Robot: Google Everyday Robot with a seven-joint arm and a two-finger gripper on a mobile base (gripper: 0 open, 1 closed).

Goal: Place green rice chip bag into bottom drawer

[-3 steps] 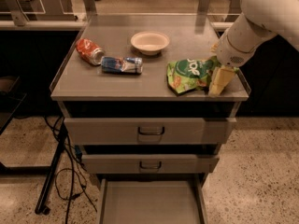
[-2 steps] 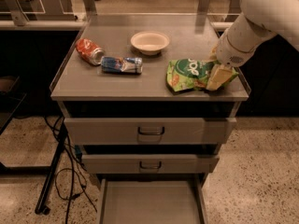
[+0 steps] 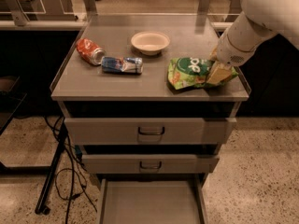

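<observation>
The green rice chip bag (image 3: 189,71) lies crinkled on the right part of the cabinet top. My gripper (image 3: 217,73) hangs from the white arm at the bag's right end, low over the top and overlapping the bag's edge. The bottom drawer (image 3: 149,204) is pulled out below the cabinet, a plain grey tray with nothing in it that shows.
A crushed orange-red can (image 3: 90,51), a crushed blue can (image 3: 122,65) and a white bowl (image 3: 150,42) sit on the cabinet top (image 3: 103,85). Two shut drawer fronts (image 3: 150,131) are above the open one. A stand and cables (image 3: 58,176) are on the floor to the left.
My gripper has nearly closed on the bag's right end. The bag has been squeezed and shifted a little; the cans, bowl and drawers have not moved.
</observation>
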